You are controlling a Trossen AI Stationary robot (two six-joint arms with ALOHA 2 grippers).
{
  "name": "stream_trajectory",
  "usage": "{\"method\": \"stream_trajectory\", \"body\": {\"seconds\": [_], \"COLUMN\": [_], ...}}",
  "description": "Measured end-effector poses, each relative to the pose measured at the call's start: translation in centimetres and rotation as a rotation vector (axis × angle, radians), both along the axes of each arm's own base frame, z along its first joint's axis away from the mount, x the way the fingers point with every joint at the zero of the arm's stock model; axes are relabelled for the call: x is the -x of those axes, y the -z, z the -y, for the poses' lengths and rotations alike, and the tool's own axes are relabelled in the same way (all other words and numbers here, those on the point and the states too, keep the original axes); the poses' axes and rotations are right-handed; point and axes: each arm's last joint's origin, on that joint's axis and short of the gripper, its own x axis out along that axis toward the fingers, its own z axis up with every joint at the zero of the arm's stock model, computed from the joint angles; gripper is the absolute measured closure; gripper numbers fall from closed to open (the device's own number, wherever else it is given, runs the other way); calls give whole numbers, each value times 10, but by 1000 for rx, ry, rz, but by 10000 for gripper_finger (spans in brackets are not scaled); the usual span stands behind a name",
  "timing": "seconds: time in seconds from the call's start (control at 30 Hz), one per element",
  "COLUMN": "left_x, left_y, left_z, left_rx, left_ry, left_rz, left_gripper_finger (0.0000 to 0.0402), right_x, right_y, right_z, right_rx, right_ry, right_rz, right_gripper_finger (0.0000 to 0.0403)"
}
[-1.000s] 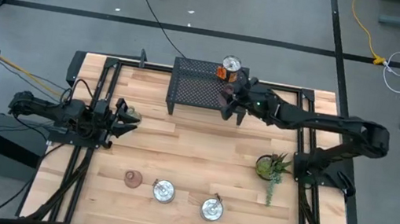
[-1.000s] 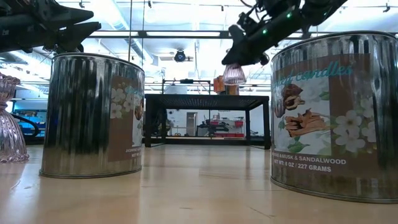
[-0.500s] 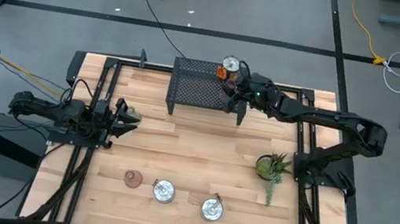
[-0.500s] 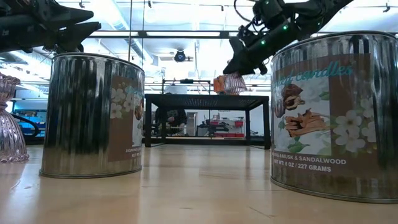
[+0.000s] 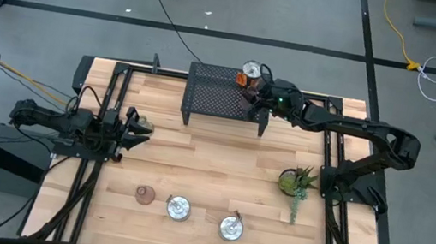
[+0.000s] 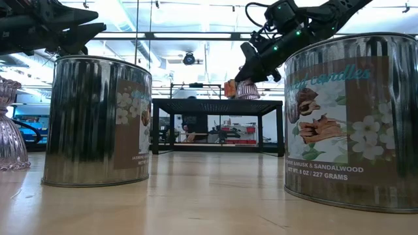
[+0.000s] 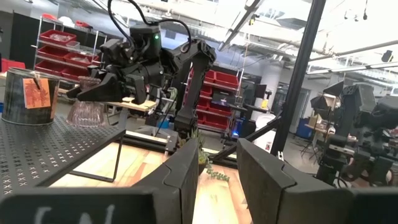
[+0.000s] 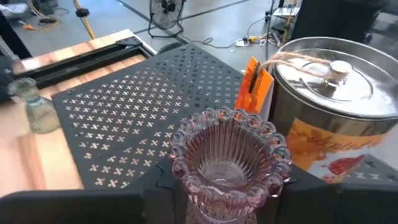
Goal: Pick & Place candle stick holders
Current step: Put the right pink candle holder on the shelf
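On the pale plank surface (image 5: pixel 210 173) two ribbed silvery tins (image 6: pixel 98 121) stand nearest, while farther back the right hand (image 5: pixel 250 92) holds a fluted pinkish candle stick holder (image 8: pixel 229 158) over the perforated black rack (image 5: pixel 217 96), the left hand (image 5: pixel 141 125) narrowly parted.

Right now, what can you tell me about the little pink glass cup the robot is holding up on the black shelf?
The pink candle stick holder is see-through ribbed glass with a beaded rim and a hollow cup. The right gripper holds it upright between its dark fingers, at the perforated black metal stand, next to a silvery tin with an orange tag. From the low view it sits at the level of the stand's top; whether it touches is unclear.
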Motion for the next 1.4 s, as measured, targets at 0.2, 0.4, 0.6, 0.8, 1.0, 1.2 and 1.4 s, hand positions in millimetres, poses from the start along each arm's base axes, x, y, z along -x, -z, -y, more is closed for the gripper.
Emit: {"method": "stream_trajectory", "body": {"seconds": [0.2, 0.4, 0.6, 0.8, 1.0, 1.2, 1.4], "left_x": [0, 0, 0, 0, 0, 0, 0], "left_y": [0, 0, 0, 0, 0, 0, 0], "left_z": [0, 0, 0, 0, 0, 0, 0], "left_rx": [1, 1, 2, 2, 2, 2, 2], "left_ry": [0, 0, -6, -7, -7, -7, -7], "left_rz": [0, -1, -1, -1, -1, -1, -1], "left_gripper_finger": [287, 287, 287, 287, 287, 287, 287], "right_x": [1, 7, 7, 7, 7, 7, 6], "right_y": [13, 19, 20, 20, 20, 18, 13], "right_z": [0, 4, 3, 3, 4, 4, 5], "right_rx": [7, -3, -15, -21, -36, -27, -7], "right_ry": [2, 8, -8, 0, 16, 17, 15], "right_rz": [22, 87, 86, 90, 107, 128, 168], "right_gripper_finger": [285, 285, 285, 281, 174, 137, 144]}}
